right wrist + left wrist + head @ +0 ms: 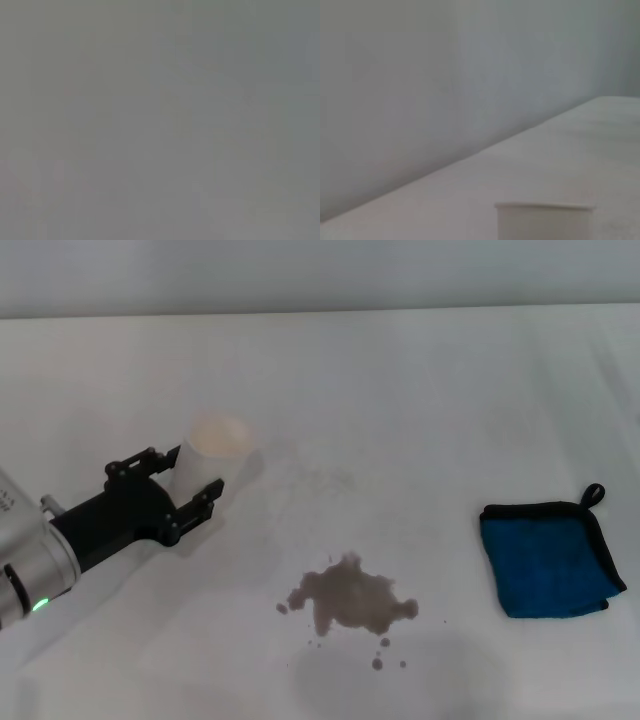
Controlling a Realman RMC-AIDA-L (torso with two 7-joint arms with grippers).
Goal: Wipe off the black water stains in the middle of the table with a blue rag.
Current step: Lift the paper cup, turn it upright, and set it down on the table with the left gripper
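black water stains (350,602): grey-brown irregular splotch with small droplets, mid table (420,400), near edge | blue rag (550,558): folded, black trim, corner loop, well right of stains | left gripper (186,483): fingers either side of white cup (208,455), grip unclear

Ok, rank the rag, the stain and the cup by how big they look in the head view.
1. Rag and stain: they look about the same width, too close to rank. The stain is irregular with small stray droplets.
2. Cup: clearly smallest, standing between the left gripper fingers, though it sits farther from the camera.
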